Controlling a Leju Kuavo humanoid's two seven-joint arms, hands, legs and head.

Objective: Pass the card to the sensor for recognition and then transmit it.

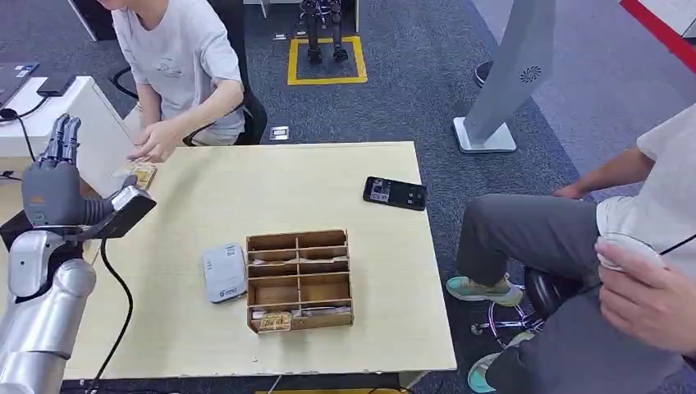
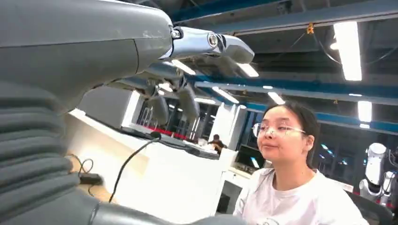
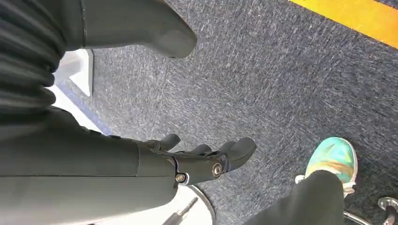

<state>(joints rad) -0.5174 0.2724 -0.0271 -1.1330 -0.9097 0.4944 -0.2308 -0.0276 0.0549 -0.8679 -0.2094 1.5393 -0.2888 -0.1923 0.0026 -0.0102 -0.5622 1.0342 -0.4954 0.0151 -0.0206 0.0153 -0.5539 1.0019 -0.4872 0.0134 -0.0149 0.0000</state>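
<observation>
The left robot hand [image 1: 57, 185] is raised at the table's [image 1: 205, 345] left edge, fingers apart and empty; the right robot hand [image 3: 206, 161] hangs toward the carpet, loosely open. A card [image 1: 275, 322] lies flat in the wooden organizer's [image 1: 299, 279] near-left compartment, with the white sensor box [image 1: 224, 272] just beside it, nearer the left arm.

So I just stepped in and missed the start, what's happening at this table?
The robot's left hand is raised at the table's left edge, fingers up, holding nothing. A seated person's hand rests by a card at the far corner. The white sensor sits beside the wooden organizer. The right hand hangs over the carpet, empty.
</observation>
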